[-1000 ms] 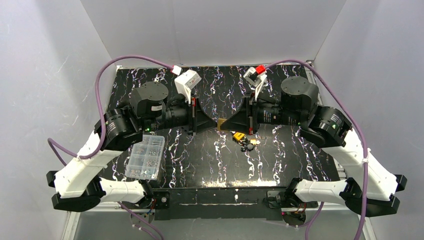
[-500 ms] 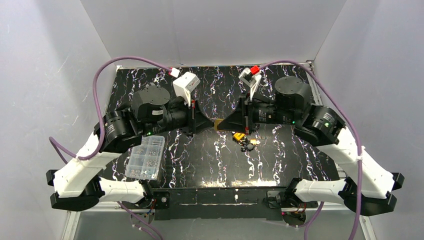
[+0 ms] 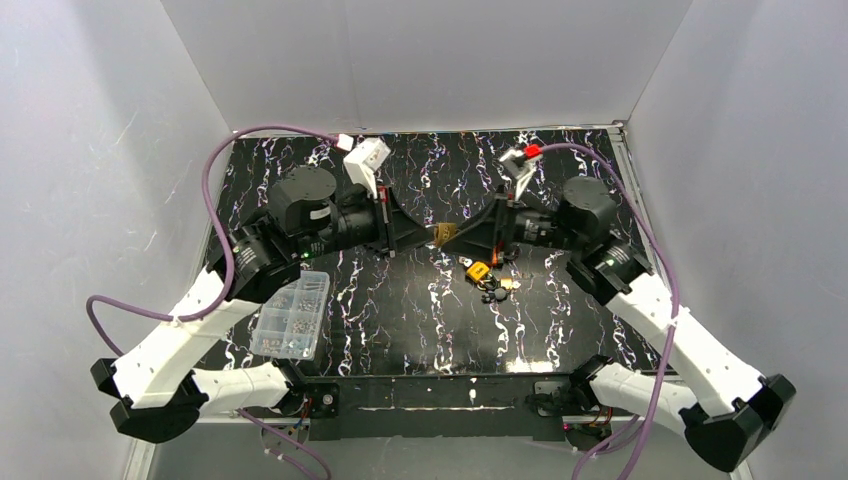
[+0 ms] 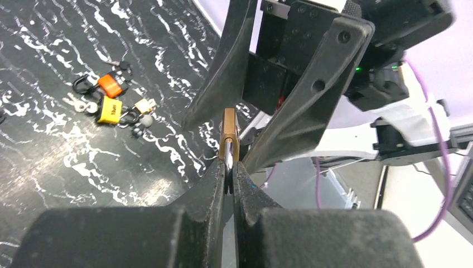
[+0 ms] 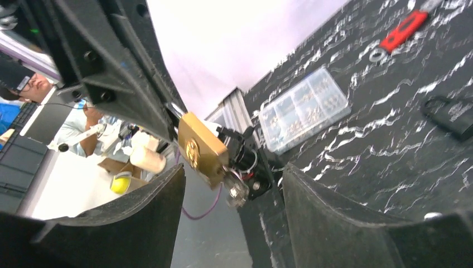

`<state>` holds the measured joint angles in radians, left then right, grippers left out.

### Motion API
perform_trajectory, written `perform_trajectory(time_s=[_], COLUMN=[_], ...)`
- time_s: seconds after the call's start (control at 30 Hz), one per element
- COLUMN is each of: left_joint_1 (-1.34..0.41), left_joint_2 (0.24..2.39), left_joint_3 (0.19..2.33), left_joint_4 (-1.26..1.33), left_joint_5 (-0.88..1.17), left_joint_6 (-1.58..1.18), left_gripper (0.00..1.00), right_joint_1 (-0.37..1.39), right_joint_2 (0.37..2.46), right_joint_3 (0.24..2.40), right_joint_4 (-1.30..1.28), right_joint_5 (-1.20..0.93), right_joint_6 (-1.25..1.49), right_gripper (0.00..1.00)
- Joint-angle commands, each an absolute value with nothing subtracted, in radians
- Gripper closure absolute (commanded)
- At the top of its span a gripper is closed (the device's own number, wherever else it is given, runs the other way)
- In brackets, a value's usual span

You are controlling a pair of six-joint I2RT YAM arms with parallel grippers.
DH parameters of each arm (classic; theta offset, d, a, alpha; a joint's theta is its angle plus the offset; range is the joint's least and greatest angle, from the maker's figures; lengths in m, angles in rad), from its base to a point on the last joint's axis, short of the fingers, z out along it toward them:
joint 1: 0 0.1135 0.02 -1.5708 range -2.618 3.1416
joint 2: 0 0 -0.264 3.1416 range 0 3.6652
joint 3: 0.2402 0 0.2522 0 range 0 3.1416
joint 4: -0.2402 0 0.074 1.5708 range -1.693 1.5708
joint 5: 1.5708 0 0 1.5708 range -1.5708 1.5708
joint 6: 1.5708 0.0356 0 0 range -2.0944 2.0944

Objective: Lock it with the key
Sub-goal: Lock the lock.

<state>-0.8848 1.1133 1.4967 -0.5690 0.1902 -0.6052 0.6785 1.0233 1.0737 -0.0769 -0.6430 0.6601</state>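
Note:
A brass padlock (image 3: 441, 234) hangs in the air over the middle of the black mat. My left gripper (image 4: 229, 167) is shut on it, pinching the silver shackle end, and the brass body (image 4: 228, 134) sticks out beyond the fingertips. In the right wrist view the padlock (image 5: 201, 148) has a silver key (image 5: 235, 188) standing in its keyhole. My right gripper (image 5: 234, 173) faces the left one and is open; its fingers stand wide on either side of the key without touching it.
A clear plastic box of small screws (image 3: 293, 314) lies at the front left of the mat (image 3: 400, 320). Several small padlocks and loose keys (image 3: 487, 280), orange and yellow among them (image 4: 109, 103), lie just right of centre, below the grippers. White walls enclose the table.
My right gripper has opened and let go of the key, which stays in the padlock. Both arms have shifted slightly toward the back; the left keeps its grip.

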Motion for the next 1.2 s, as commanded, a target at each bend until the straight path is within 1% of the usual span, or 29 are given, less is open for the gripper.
perform_trajectory(time_s=[0.0, 0.13, 0.23, 0.4, 0.57, 0.7, 0.83, 0.9, 0.97, 1.07, 1.17], left_joint_1=[-0.847, -0.808, -0.792, -0.768, -0.735, -0.714, -0.700, -0.693, -0.689, -0.683, -0.680], left_joint_2=[1.051, 1.044, 1.051, 1.066, 1.067, 1.067, 1.067, 1.066, 1.065, 1.060, 1.053], left_joint_3=[1.500, 1.496, 1.503, 1.500, 1.465, 1.444, 1.429, 1.423, 1.421, 1.412, 1.406], left_joint_4=[-0.470, -0.449, -0.440, -0.425, -0.367, -0.345, -0.324, -0.314, -0.314, -0.316, -0.320], left_joint_5=[0.297, 0.361, 0.416, 0.469, 0.527, 0.543, 0.558, 0.565, 0.569, 0.571, 0.572], left_joint_6=[-0.635, -0.645, -0.654, -0.677, -0.721, -0.740, -0.753, -0.761, -0.762, -0.762, -0.763], left_gripper=[1.00, 1.00, 1.00, 1.00, 1.00, 1.00, 1.00, 1.00, 1.00, 1.00, 1.00], right_joint_1=[0.573, 0.476, 0.445, 0.445, 0.461, 0.482, 0.508, 0.520, 0.524, 0.523, 0.523], right_joint_2=[0.947, 0.945, 0.969, 1.009, 1.030, 1.034, 1.034, 1.034, 1.033, 1.032, 1.029], right_joint_3=[0.996, 0.925, 0.903, 0.923, 0.952, 0.956, 0.972, 0.982, 0.979, 0.979, 0.976], right_joint_4=[0.250, 0.443, 0.611, 0.716, 0.716, 0.713, 0.649, 0.610, 0.602, 0.592, 0.581], right_joint_5=[-0.795, -0.892, -0.943, -0.971, -0.983, -0.982, -0.969, -0.959, -0.955, -0.947, -0.934], right_joint_6=[0.797, 0.957, 1.071, 1.154, 1.161, 1.153, 1.110, 1.075, 1.071, 1.066, 1.059], right_gripper=[0.30, 0.30, 0.30, 0.32, 0.35, 0.46, 0.51, 0.58, 0.62, 0.71, 0.75])
